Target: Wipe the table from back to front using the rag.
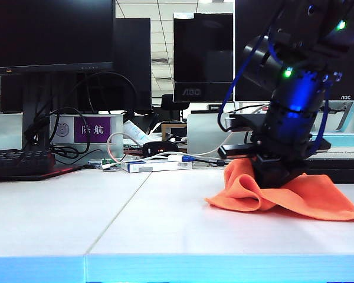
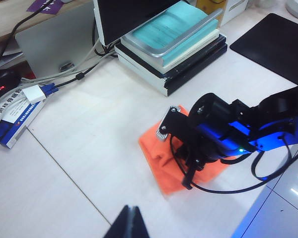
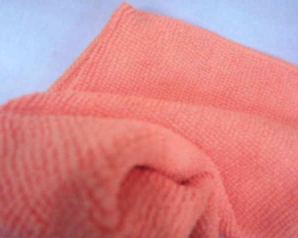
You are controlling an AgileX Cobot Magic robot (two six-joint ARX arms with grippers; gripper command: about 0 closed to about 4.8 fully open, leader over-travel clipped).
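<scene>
So the right end effector is planted down into the orange rag, fingers pressed together with cloth bunched up around them, looks pinched on the fabric. Rag sits on the white worktop around 4 o'clock in the exterior view, just in front of the stacked books. Left end effector hangs up over the worktop, tips together, holding nothing.
</scene>
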